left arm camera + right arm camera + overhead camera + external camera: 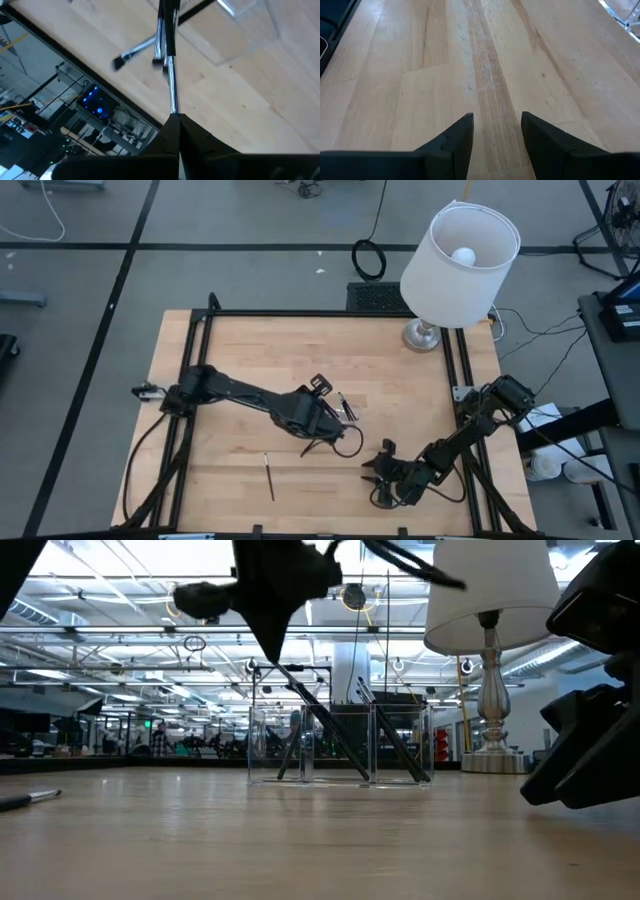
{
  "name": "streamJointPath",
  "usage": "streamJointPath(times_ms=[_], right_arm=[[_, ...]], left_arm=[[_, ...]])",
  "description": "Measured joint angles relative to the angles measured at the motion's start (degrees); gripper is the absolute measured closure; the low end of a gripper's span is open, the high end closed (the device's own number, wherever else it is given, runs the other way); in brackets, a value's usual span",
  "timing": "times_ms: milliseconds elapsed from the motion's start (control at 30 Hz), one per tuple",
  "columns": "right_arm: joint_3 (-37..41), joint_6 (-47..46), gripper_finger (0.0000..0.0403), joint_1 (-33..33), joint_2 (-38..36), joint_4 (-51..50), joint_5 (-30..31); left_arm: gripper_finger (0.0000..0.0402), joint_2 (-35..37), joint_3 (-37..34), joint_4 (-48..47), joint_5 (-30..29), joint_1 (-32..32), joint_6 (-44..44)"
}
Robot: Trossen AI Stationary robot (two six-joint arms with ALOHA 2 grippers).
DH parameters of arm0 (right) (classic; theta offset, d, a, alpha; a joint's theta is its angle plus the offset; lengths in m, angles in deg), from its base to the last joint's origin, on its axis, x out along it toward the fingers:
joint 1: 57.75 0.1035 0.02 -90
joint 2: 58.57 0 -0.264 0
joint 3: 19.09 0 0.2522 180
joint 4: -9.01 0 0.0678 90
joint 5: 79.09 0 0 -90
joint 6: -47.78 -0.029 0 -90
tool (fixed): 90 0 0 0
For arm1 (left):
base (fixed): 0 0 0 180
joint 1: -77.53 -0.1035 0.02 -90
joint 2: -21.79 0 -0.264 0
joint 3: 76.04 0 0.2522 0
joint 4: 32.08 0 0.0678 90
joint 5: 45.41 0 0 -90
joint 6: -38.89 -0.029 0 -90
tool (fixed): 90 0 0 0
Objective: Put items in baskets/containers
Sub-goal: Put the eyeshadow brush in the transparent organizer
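Observation:
A clear tray [340, 745] stands mid-table, and several dark sticks [395, 745] lean inside it. It also shows in the high view [346, 408]. My left gripper [322, 414] hovers just left of the tray, shut on one stick [171, 75] that slants down toward the tray. Another stick [269, 477] lies flat on the table near the front; it also shows in the low view [30, 798]. My right gripper [497, 135] is open and empty, low over the table at the front right [385, 470]. My left gripper pinches the stick's silvery end [173, 107] between its two fingers. The stick runs on along the fingers, away from them. It is lifted off the table and slants down from the gripper [280, 600] toward the tray. Whether its far end touches anything I cannot tell.
A lamp with a white shade [460, 250] stands at the table's far right corner, its base [490, 755] behind the tray. Black frame rails [200, 360] run along the table's sides. Bare wood [485, 60] lies in front of my right gripper.

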Motion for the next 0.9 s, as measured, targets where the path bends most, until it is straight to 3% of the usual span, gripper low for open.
streamJointPath(times_ms=[200,367,500,567,733,900], right_arm=[[-0.04,0.0,0.0248,-0.5,0.0,0.04,0.02],[-0.07,0.1,0.0248,-0.48,-0.02,0.11,0.02],[-0.07,0.2,0.0248,-0.48,-0.02,0.11,0.04],[-0.07,0.2,0.0248,-0.48,-0.02,0.17,0.03],[-0.07,0.06,0.0248,-0.27,-0.03,0.46,0.04],[-0.09,0.93,0.0248,-0.09,-0.04,0.9,0.07]], left_arm=[[0.0389,-2.96,0.0,0.94,-0.17,0.89,-0.17],[0.0334,-2.78,0.04,0.86,-4.33,3.13,0.65],[0.0281,-1.54,1.07,-0.79,-9.56,5.5,9.65],[0.0259,0.7,1.29,-0.69,-6.21,7.21,15.86],[0.024,8.32,0.86,-0.68,13.81,13.42,33.57],[0.0295,11.52,-5.72,-0.79,20.56,21.27,48.33]])
